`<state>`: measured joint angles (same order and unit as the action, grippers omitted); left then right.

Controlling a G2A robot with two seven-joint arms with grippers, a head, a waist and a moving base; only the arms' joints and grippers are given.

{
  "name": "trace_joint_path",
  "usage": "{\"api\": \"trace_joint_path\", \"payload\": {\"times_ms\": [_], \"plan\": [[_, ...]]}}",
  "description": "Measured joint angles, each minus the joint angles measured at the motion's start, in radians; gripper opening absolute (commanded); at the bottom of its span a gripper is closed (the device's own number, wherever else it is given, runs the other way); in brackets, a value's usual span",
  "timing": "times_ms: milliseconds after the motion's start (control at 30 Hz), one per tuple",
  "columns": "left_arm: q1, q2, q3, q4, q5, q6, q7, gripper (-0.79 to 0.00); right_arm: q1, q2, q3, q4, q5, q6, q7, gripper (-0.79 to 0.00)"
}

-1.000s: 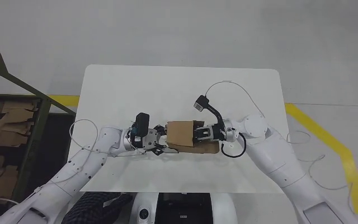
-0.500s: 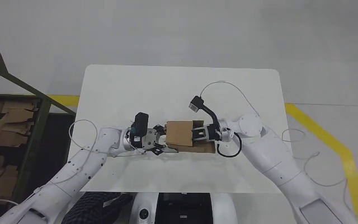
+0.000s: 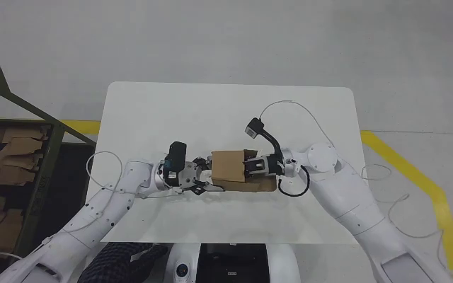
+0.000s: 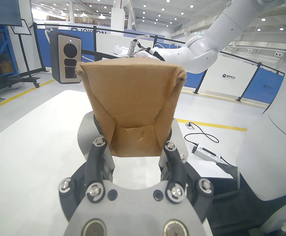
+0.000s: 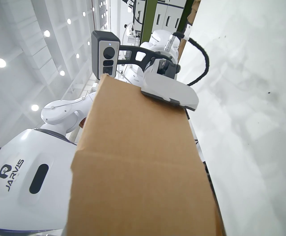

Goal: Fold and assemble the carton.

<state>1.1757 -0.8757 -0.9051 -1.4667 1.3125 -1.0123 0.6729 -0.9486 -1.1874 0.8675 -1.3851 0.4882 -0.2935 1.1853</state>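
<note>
Clamping the carton (image 4: 131, 100) end-on, left pincer (image 4: 133, 128).

I have the carton (image 3: 228, 167) over the front half of the table (image 3: 226, 106), midway across. Its left end sits between the fingers (image 4: 86, 126) of the left gripper (image 3: 200, 180). The right gripper (image 3: 249, 168) is at its right end.

A big industrial hall, a robot test floor. Beyond the left tool (image 4: 134, 136) and its white counter (image 4: 40, 134) stand blue barrier panels (image 4: 266, 87) and yellow floor lines (image 4: 214, 126). High above it are rows of ceiling lights (image 4: 159, 15) — and out to its side, a rack of flattened cardboard (image 3: 18, 148).
</note>
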Motion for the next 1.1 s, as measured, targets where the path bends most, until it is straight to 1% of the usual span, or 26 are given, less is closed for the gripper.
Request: {"api": "trace_joint_path", "payload": {"times_ms": [133,233,367,867,1100], "plan": [[0.000,0.001,0.002,-0.001,-0.001,0.000,0.003,-0.323,-0.018,0.006,0.019,-0.019,-0.011,0.003,-0.007,-0.785],[-0.001,0.002,0.005,-0.004,0.001,0.000,0.006,-0.323,-0.020,0.004,0.012,-0.023,-0.036,0.012,-0.028,-0.785],[-0.001,0.003,0.004,-0.007,0.002,0.000,0.008,-0.323,-0.014,-0.003,-0.008,-0.022,-0.041,0.013,-0.039,-0.785],[-0.002,0.006,0.006,-0.007,0.000,0.000,0.008,-0.323,0.030,-0.036,-0.075,0.030,-0.006,0.000,-0.019,-0.785],[0.002,0.007,0.002,-0.005,-0.001,0.000,0.012,-0.320,0.024,-0.030,-0.048,0.028,-0.032,0.006,-0.027,-0.785]]}}
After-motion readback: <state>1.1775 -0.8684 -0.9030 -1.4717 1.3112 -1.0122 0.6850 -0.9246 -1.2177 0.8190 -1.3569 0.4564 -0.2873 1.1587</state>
